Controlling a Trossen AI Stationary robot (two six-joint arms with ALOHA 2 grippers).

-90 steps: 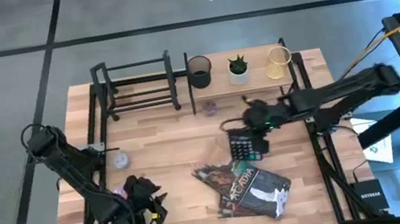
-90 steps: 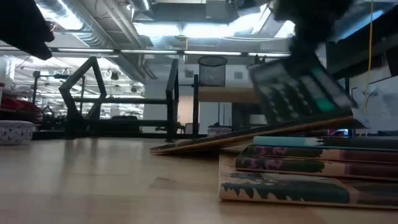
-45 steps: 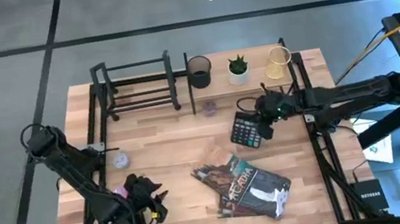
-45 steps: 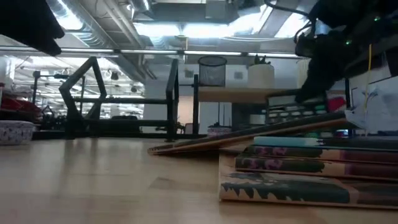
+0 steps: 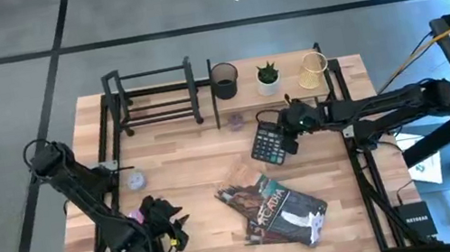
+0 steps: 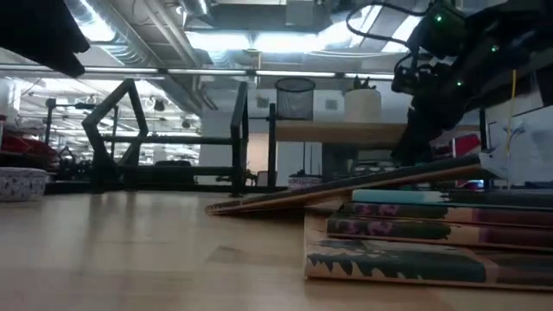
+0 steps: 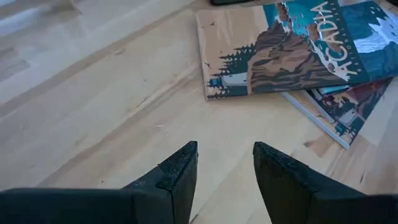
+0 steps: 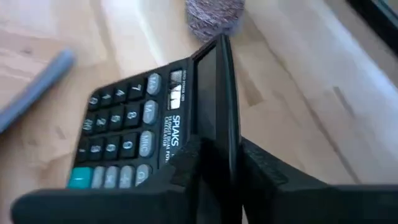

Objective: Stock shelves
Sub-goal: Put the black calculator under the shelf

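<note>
Above the counter (image 5: 186, 165), a little in front of the light-wood board shelf (image 5: 291, 81), I am carrying a black calculator (image 5: 267, 145) in my right gripper (image 5: 285, 127). I judge the step in hand to be bringing it to that shelf, and doing it well means keeping the calculator from swinging — I am holding it only by its display end, so its long body is hanging out past my fingers and could pivot. I am thinking of a slow, level approach, watching the small purple object (image 5: 236, 121) near the shelf's foot and the three things already standing on the board: a black mesh cup (image 5: 224, 80), a potted plant (image 5: 268, 77) and a gold wire holder (image 5: 314, 68). Whether the calculator belongs on the board or beneath it I cannot tell.

My right gripper is closed down narrow, its two fingers (image 8: 186, 168) pinching the thin upper edge of the calculator between them, keys facing outward. My left gripper (image 7: 225, 163) is waiting low at the near left corner of the counter, fingers parted with nothing between them, pointing toward the stack of books (image 5: 278, 210). The black metal-bar book rack (image 5: 153, 97) is standing bare at the far left — well apart from my load.
</note>
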